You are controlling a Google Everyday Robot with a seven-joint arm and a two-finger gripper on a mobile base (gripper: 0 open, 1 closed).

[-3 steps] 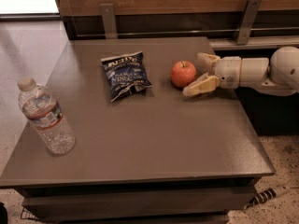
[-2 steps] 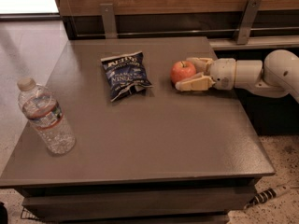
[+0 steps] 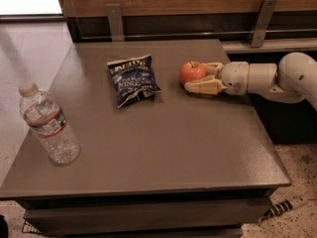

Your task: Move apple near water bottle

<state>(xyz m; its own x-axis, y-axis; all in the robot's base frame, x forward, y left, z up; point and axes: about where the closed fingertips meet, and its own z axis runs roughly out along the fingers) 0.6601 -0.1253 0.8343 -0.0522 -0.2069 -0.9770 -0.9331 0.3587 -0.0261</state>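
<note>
The red-orange apple (image 3: 191, 72) sits on the grey table (image 3: 163, 143) at the back, right of centre. My gripper (image 3: 198, 77) reaches in from the right, closing, with one finger behind the apple and one in front, straddling its right side. The apple rests on the table. The clear water bottle (image 3: 48, 124) with a white cap stands upright near the table's left front edge, far from the apple.
A dark blue chip bag (image 3: 132, 80) lies flat between the apple and the bottle, at the back middle. A wooden wall with metal brackets (image 3: 115, 20) runs behind the table. A cable (image 3: 285, 207) lies on the floor at the right front.
My gripper has moved left to the apple, and its fingers now straddle it. The apple has shifted slightly; the chip bag and bottle have not moved.
</note>
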